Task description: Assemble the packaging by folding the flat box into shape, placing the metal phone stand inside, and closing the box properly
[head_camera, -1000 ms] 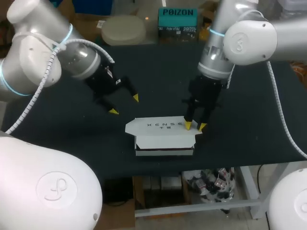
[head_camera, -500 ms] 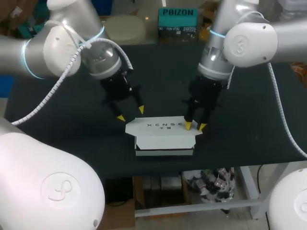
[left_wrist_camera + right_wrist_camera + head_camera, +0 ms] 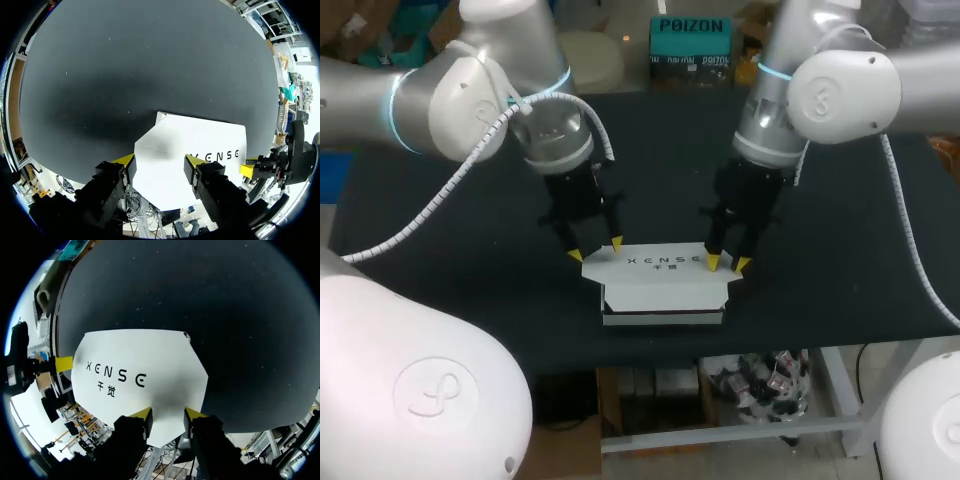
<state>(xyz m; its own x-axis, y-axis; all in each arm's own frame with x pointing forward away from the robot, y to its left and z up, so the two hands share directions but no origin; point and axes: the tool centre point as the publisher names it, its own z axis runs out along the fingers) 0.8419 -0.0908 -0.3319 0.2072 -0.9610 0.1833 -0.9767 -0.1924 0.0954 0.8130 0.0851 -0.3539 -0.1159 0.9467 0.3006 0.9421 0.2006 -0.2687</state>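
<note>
A white box (image 3: 660, 290) stands near the table's front edge with its printed lid (image 3: 655, 262) folded flat over the top. My left gripper (image 3: 597, 250) hangs over the lid's left end, open. In the left wrist view the lid's (image 3: 200, 145) tapered corner lies between and beneath the fingers of my left gripper (image 3: 159, 161). My right gripper (image 3: 724, 264) sits at the lid's right end, open. There the lid's (image 3: 135, 365) narrow end runs between the fingers of my right gripper (image 3: 168, 414). No metal phone stand is in sight.
A teal carton (image 3: 691, 45) and a pale round container (image 3: 578, 62) stand beyond the back edge of the black table (image 3: 850, 230). Bare tabletop lies to the left, right and behind the box. The front edge runs just below the box.
My left arm has swung right and down from the open table to the lid's left end, and its fingers have narrowed. The right arm and the box have not moved.
</note>
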